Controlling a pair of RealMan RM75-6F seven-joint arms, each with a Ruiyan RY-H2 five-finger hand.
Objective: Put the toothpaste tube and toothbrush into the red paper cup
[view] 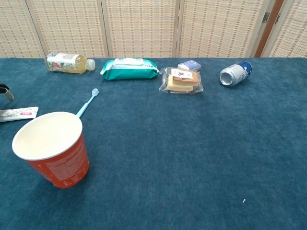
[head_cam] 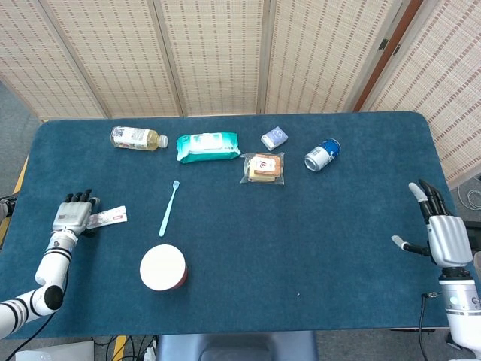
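On the blue table (head_cam: 353, 226), landmark: red paper cup (head_cam: 163, 268), upright, mouth open, standing near the front edge on the left side.
Toothpaste tube (head_cam: 106, 219): lying flat, up and to the left of the cup, well apart from it; seen at the far left edge in the chest view.
Toothbrush (head_cam: 168, 208): lying flat just behind the cup, bristle end pointing away from it, handle end near the rim.
Left hand (head_cam: 72, 214): resting at the outer end of the tube, fingers bent downward, holding nothing; contact with the tube too close to call.
Right hand (head_cam: 443, 233): far right of the cup, fingers spread, empty, idle.
Step in hand: likely closing on the tube.
Doing it well: pinch the tube across its flat body near the middle, lift clear of the cloth, carry toward the cup, tip one end down over the mouth, release only once inside the rim.
Risk: light cup, easily tipped by a sideways nudge.
Behind the cup, far side: bottle (head_cam: 137, 138), wipes pack (head_cam: 208, 147), snack packet (head_cam: 264, 168), can (head_cam: 322, 155).
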